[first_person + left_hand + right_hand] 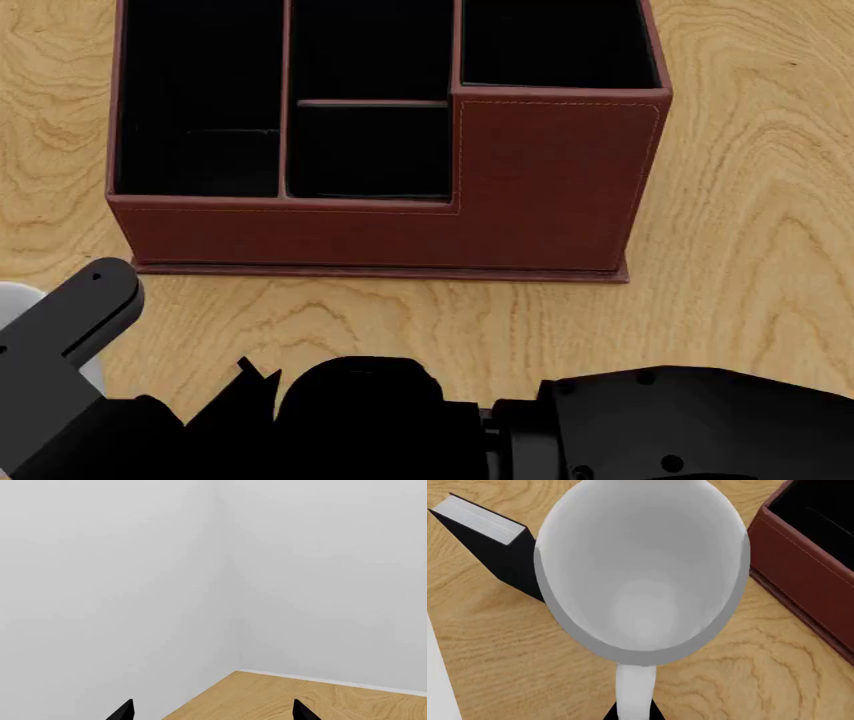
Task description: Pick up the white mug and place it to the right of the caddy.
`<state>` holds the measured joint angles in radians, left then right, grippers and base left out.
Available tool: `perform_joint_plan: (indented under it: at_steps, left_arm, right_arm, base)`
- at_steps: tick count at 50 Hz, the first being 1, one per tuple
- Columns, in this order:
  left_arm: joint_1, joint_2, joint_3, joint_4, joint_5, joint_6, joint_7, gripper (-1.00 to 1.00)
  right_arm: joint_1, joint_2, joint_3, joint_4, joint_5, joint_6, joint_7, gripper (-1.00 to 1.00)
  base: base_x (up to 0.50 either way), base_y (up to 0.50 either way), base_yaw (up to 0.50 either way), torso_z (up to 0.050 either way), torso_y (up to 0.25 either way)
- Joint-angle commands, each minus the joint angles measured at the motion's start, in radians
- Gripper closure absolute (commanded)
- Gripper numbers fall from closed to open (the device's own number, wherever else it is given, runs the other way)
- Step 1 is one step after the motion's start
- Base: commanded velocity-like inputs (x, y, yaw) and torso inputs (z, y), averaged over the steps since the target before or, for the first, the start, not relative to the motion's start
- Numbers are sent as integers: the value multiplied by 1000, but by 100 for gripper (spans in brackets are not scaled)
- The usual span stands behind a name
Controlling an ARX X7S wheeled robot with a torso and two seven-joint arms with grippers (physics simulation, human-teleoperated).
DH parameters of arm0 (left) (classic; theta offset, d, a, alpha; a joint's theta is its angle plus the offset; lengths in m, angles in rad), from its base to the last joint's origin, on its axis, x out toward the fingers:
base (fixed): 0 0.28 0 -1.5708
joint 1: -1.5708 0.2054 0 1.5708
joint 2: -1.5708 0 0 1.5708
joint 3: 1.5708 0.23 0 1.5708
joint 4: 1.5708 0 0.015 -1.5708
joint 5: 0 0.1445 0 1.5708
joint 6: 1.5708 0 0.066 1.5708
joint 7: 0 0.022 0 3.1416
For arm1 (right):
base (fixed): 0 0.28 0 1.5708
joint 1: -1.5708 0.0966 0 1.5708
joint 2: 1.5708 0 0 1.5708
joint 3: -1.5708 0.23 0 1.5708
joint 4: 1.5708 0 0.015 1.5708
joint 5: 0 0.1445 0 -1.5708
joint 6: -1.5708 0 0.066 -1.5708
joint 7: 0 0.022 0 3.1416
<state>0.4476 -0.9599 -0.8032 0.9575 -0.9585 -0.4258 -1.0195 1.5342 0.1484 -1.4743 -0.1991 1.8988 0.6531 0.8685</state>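
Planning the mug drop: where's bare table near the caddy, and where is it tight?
Bare wood runs right of the caddy to the head view's edge, and along the strip before its front wall. In the right wrist view, the white mug is flanked by the black book and the caddy: tight.

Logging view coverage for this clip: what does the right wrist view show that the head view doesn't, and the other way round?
Only the right wrist view shows the white mug clearly, seen from above into its empty inside with its handle toward the camera, and a black book with white pages beside it. Only the head view clearly shows the caddy's black-lined compartments, its taller corner section, and the robot's dark arms. Both show the caddy's reddish-brown wall and the wooden table.
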Motion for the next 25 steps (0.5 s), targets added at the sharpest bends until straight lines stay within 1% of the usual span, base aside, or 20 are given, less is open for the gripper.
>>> perform_joint_plan:
  at_steps: [1,25]
  left_arm:
    - [-8,-7,1,7,-8,-4,-4,-100]
    - [-50,-42,43,1,-22,-7,-25,-100]
  right_arm:
    - [52,69,64,-114,13,-6,60,100]
    - [139,283,174,-258,94,-36,165,100]
  base:
    - [0,0,0,0,0]
    - [0,0,0,0,0]
